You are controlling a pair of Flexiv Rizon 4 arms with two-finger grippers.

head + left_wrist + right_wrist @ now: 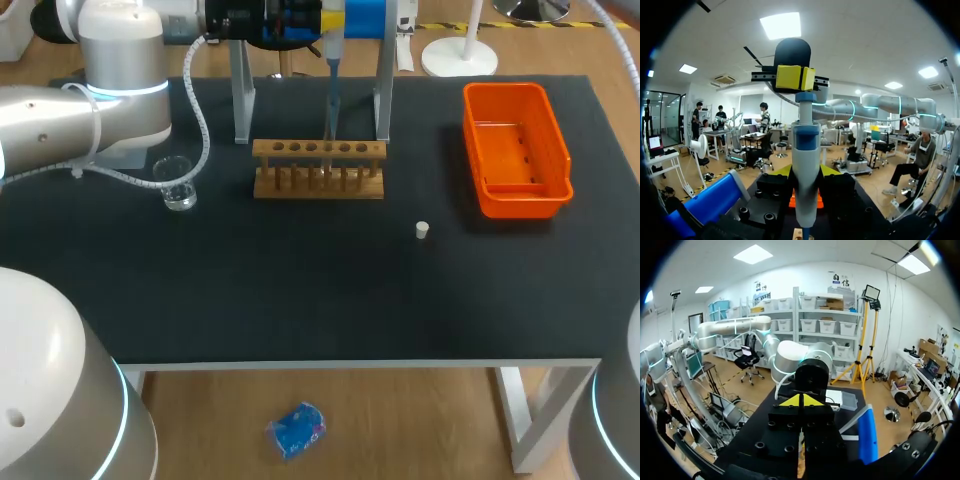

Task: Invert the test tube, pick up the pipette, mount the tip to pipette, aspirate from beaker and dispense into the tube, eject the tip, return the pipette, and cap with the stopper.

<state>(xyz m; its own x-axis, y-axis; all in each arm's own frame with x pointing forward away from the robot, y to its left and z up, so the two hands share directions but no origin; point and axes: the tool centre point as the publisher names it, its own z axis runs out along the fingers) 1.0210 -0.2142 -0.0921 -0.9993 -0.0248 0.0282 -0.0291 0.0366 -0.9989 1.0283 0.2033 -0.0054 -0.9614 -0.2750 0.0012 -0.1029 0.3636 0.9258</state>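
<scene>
My left gripper (322, 22) is at the table's far edge, shut on the pipette (330, 60). The pipette hangs upright, its thin lower end above the wooden tube rack (318, 168). In the left wrist view the white and blue pipette (805, 150) stands between my left gripper's (806, 172) yellow tips. A clear beaker (177, 183) stands left of the rack. The small white stopper (422, 230) lies to the rack's front right. The right gripper (801, 401) shows in both wrist views, yellow tips shut together with nothing between them.
An orange bin (515, 150) sits at the right of the table. The pipette stand's grey legs (241, 100) rise just behind the rack, with its blue part (365, 15) beside the pipette. A hose loops from my left arm down by the beaker.
</scene>
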